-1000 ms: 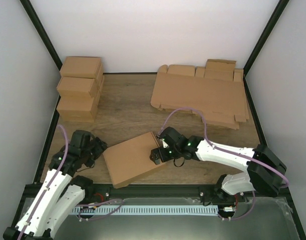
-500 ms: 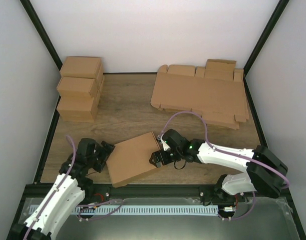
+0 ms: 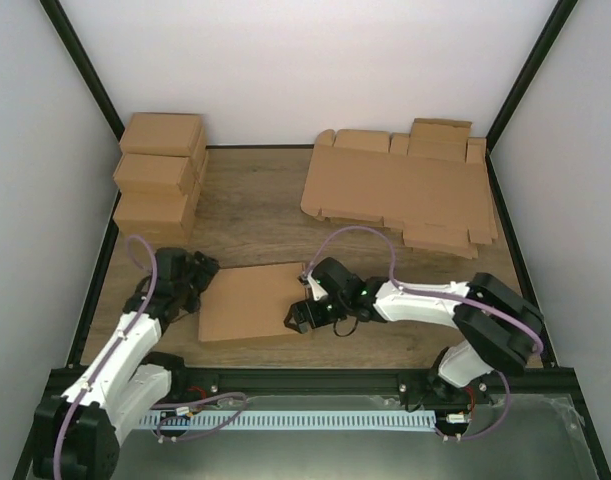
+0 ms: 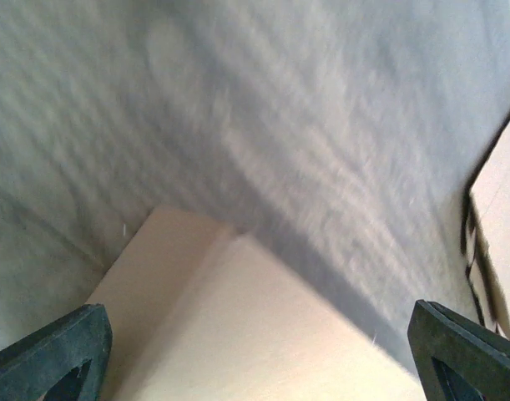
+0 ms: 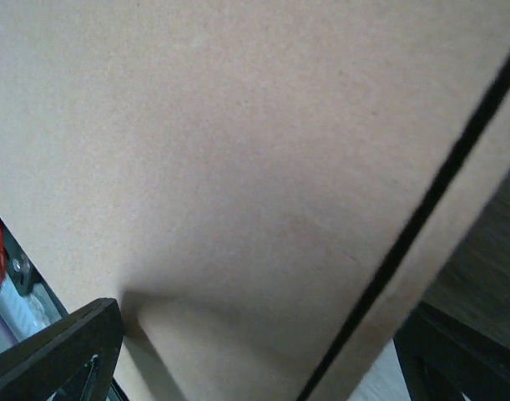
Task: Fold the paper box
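Left tool (image 3: pixel 201 276) spread at left edge of box (image 3: pixel 247 300), right tool (image 3: pixel 299 318) spread at its right edge, contact unclear, left wrist view blurred.

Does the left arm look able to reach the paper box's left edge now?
Probably yes: the open left gripper is beside the left edge of the paper box, nothing between them; the right gripper is at the opposite side.

The flat brown cardboard paper box (image 5: pixel 238 167) overfills the right wrist view, its outline cut off; the left wrist view's upper half is blurred.
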Motion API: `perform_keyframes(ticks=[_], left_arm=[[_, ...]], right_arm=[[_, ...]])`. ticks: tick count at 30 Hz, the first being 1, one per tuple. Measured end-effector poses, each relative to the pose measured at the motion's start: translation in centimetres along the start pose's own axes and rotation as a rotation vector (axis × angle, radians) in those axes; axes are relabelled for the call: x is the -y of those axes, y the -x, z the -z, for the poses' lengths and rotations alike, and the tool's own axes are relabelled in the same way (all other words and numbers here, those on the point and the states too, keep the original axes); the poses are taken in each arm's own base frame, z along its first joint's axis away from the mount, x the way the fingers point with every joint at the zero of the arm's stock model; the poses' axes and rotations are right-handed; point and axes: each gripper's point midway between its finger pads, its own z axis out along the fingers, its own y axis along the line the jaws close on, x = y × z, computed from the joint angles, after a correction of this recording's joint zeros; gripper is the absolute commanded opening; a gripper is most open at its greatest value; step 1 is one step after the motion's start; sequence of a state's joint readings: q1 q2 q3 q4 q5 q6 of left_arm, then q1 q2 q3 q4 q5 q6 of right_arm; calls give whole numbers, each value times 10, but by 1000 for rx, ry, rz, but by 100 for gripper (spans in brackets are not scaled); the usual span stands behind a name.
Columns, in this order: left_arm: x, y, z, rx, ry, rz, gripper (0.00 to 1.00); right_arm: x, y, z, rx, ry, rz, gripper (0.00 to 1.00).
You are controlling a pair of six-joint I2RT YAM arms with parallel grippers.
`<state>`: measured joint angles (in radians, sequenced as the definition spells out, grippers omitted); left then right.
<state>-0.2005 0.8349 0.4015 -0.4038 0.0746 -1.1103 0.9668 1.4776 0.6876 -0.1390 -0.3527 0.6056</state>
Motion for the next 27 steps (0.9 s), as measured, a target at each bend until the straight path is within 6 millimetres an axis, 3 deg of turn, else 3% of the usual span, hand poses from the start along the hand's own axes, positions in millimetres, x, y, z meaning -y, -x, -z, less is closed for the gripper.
perform_keyframes(ticks=[4, 9, 12, 15, 20, 24, 27], left_arm=[[21, 50, 19, 158, 43, -75, 100], [54, 133, 70, 441, 188, -196, 100], [54, 155, 91, 512, 268, -238, 100], [53, 149, 101, 477, 265, -278, 100], [48, 111, 107, 327, 191, -281, 100], [34, 80, 108, 204, 163, -250, 100], [28, 68, 110, 156, 167, -237, 100]], right_arm=[[-11, 15, -15, 19, 37, -2, 90], [-33, 39, -43, 39, 68, 6, 87], [-46, 52, -58, 53, 79, -6, 85], [-55, 61, -67, 77, 84, -20, 91], [-68, 62, -70, 114, 79, 66, 100], [-67, 55, -59, 137, 70, 239, 100], [-63, 48, -49, 147, 51, 359, 100]])
